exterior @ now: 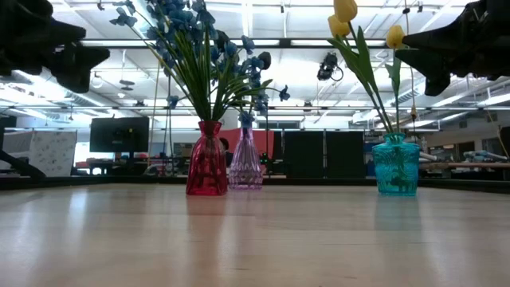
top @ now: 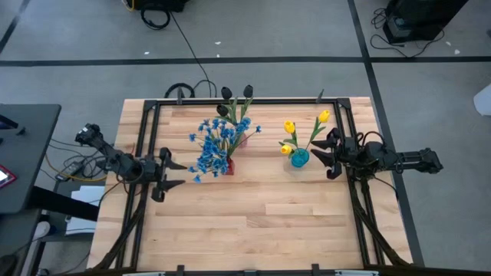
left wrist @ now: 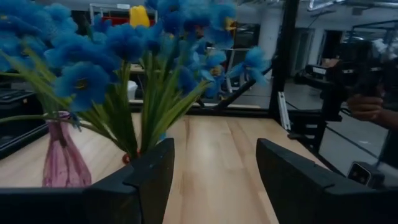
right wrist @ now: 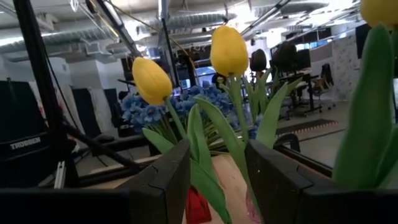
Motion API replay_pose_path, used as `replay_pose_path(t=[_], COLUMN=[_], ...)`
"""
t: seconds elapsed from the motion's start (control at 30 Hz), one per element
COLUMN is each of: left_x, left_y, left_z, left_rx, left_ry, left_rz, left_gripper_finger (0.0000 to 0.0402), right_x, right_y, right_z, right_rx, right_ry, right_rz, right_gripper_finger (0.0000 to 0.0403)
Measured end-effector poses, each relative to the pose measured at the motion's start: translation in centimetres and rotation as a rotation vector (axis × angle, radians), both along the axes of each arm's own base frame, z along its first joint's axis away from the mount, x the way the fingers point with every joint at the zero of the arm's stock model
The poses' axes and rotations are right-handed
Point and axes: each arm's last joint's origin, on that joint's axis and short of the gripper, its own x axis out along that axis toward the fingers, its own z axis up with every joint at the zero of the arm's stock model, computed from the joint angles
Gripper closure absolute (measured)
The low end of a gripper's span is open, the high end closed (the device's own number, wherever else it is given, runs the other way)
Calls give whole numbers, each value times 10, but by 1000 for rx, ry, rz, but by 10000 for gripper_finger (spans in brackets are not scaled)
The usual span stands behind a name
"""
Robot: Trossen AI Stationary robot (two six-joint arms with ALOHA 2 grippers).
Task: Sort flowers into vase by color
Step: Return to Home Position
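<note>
Step in hand: drawing both arms back to rest, judged from every stem standing in a vase and none lying on the pale wooden table [top: 253, 222].
Yellow set: three yellow tulips [top: 289, 127] of fabric on thin green stems, standing in the translucent teal glass vase [exterior: 396, 165] on the table's right half.
Blue set: bunch of small blue blossoms [top: 213, 146] on green stems, in the red glass vase [exterior: 206, 169], left of centre.
Dark set: near-black tulips [top: 236, 92] in the pale purple glass vase [exterior: 245, 163], just behind the red one.
Right arm: right gripper [top: 321, 154] released, nothing clasped, raised above the table just beside the teal glass vase, with tulip stems and leaves close ahead of its fingers.
Left arm: left gripper [top: 176, 174] released and empty, raised near the blue blossoms on their outer side, apart from the red glass vase.
Doing it well: back the right gripper straight away from the vase before any swing, keeping the jaws wide and clear of leaves. Same for the left, away from the bunch.
Risk: a snagged leaf probably tipping a narrow, top-heavy vase.
</note>
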Motion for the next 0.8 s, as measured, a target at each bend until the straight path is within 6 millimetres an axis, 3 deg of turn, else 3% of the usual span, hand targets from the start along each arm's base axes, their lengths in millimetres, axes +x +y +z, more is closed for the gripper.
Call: replay_pose_path(t=[0.2,0.37,0.8], left_x=[0,1,1], left_y=[-2,1,1], left_z=[-1,-2,-2], left_rx=[85,92,88], left_ry=[7,23,22], left_rz=[-52,42,58], left_gripper_finger=[170,170,170], right_x=[0,0,0], right_y=[-1,-1,-1], right_z=[-1,0,0], right_rx=[11,11,11], right_ry=[5,4,5], right_rz=[-47,-48,-48], right_gripper_finger=[237,237,237])
